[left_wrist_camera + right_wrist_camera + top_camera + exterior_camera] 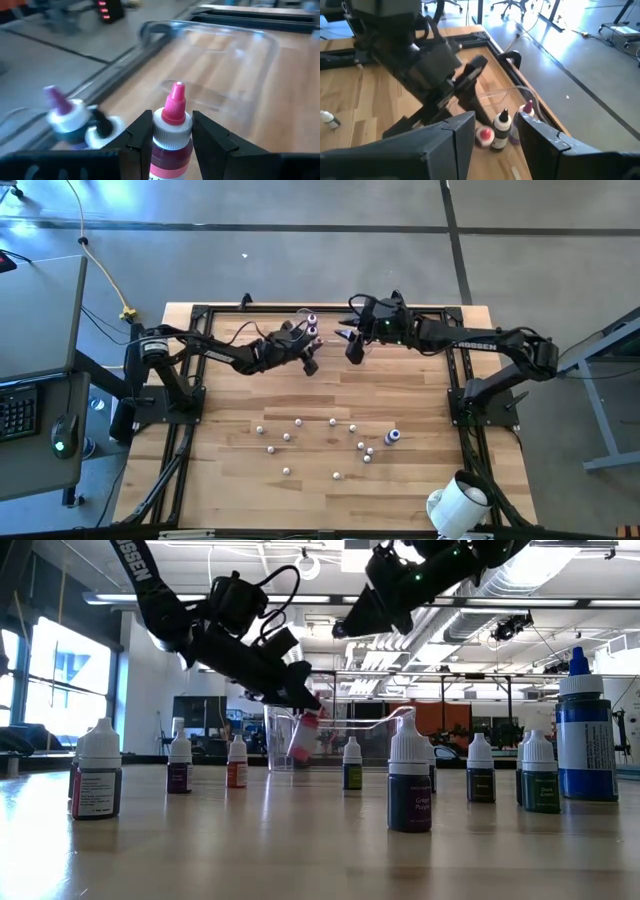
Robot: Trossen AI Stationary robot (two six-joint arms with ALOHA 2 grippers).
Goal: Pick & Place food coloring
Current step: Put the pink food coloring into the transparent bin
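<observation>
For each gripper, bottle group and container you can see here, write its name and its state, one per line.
left gripper: shut on the pink-capped bottle, held over the clear tub.
right gripper: open, empty, beside the tub.
clear tub: upright, no bottles inside.
loose bottles: upright on the table.

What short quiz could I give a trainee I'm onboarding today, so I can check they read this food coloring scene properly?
1. True or false: the left end effector grips a pink-capped bottle.
2. Which container does that bottle hang over? A) the clear tub B) the white cylinder C) a keyboard tray
3. Fill in: the right end effector is open and holds ____.

Key
1. True; its fingers press both sides of the bottle's neck.
2. A; the tub sits at the table's far edge, with no bottles in it.
3. Nothing; it hovers beside the left one above the tub.
</observation>
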